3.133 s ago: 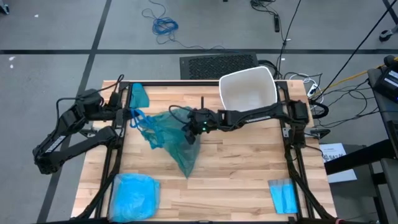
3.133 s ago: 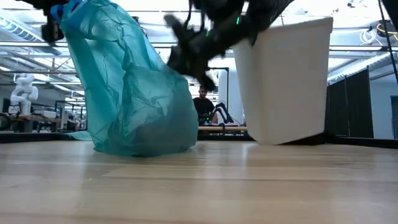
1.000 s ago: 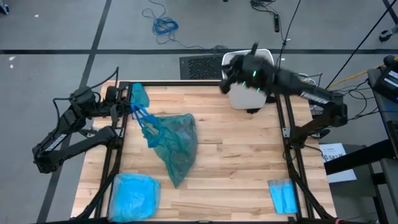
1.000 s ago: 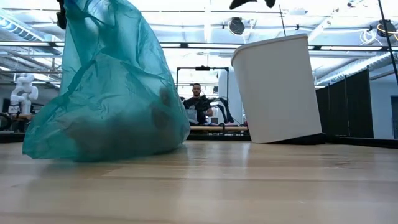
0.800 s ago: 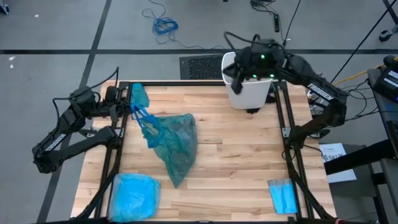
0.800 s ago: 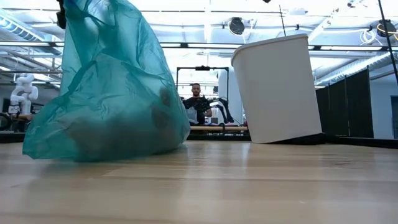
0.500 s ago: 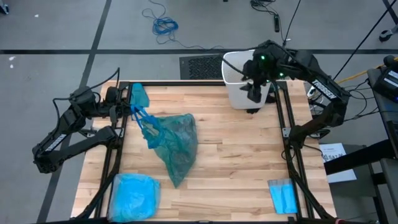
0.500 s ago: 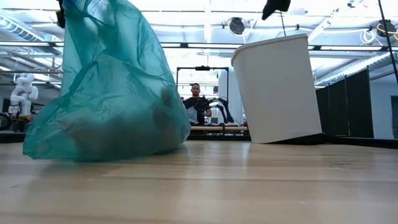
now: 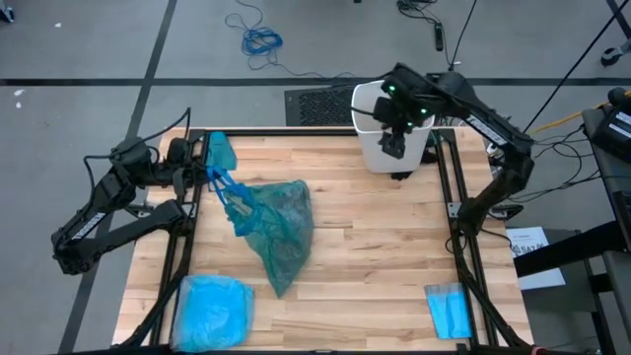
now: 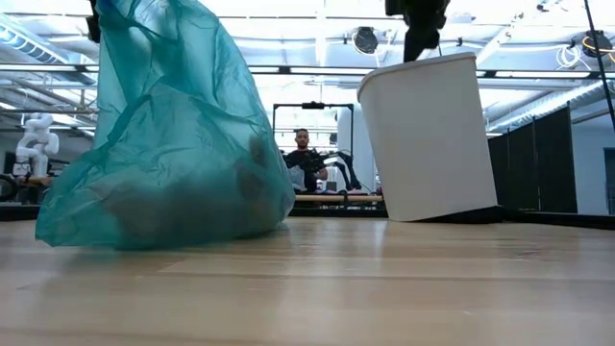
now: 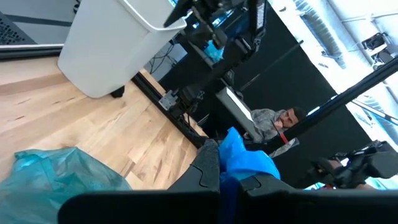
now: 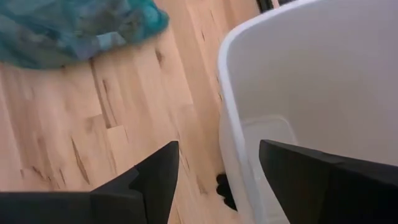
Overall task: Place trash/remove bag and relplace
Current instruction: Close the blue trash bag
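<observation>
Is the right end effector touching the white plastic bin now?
Apart. In the right wrist view, the open right end effector straddles the rim of the white plastic bin, with clear space between each finger and the rim.

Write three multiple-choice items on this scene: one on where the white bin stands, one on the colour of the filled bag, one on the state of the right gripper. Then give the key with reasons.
1. Where does the white bin stand?
A. at the far right corner of the table
B. at the near left corner
C. on the floor

2. What colour is the filled bag?
A. black
B. teal-green
C. red

3. How is the right gripper now?
A. shut on the bag
B. shut on the bin's rim
C. open above the bin

Key: 1 A, the high view shows the bin at the table's far right corner. 2 B, the low view shows translucent teal-green plastic. 3 C, the right wrist view shows the fingers spread apart over the bin's rim, holding nothing.
</observation>
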`<state>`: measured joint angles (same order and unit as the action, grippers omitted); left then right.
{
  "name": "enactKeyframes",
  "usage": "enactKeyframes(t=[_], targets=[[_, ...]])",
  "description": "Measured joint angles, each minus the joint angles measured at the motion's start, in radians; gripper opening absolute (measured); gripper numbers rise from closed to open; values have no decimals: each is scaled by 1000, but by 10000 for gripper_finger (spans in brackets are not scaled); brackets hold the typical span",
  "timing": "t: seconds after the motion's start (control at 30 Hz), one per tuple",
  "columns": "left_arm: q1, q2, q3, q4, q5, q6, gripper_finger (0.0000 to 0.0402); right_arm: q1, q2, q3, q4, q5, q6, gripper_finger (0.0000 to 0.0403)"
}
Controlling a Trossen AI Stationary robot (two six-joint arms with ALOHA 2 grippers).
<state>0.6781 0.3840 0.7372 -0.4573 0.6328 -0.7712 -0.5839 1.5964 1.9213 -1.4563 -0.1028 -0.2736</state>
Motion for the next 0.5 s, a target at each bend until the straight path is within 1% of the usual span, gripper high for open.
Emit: enactKeyframes(t=[0.07,0.13,0.2,0.3,0.33,0.43,0.5], targets=[[0,0,0,0,0,1,0,-13,32,0,4,20,23,208],[0,0,0,0,1,3,0,-24,63,0,5,63,43,183],[0,0,0,-1,4,10,0,-32,84,0,9,75,55,135],[0,0,0,-1,4,18,0,-26,98,0,8,51,51,33],[0,0,0,-2,4,19,0,-19,99,0,7,41,55,19],[0,0,0,-4,4,19,0,14,87,-1,3,42,99,6],[0,0,0,-4,3,18,0,68,51,-1,-14,43,136,3]])
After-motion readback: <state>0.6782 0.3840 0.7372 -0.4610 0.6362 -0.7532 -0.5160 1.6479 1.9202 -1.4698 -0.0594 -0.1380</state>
